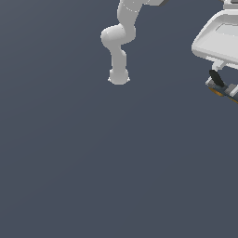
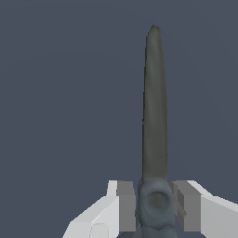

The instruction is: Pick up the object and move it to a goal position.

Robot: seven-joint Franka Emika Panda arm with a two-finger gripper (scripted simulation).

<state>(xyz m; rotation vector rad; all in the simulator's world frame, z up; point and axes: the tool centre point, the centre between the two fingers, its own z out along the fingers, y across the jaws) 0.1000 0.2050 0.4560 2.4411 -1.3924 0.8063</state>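
The object is a small pair of scissors. In the wrist view its long thin dark blades (image 2: 154, 107) stick straight out from between my fingers, and the pivot sits squeezed between the two grey pads (image 2: 126, 204). My gripper (image 2: 155, 204) is shut on it. In the exterior view my gripper (image 1: 222, 87) hangs at the right edge, under the white hand, above the floor. A bit of the object's orange handle (image 1: 217, 92) shows just below the fingers; the rest runs out of the picture.
The arm's white base (image 1: 118, 76) stands on the dark grey floor (image 1: 93, 162) at the upper middle of the exterior view, its links rising out of the top edge. No goal marker shows.
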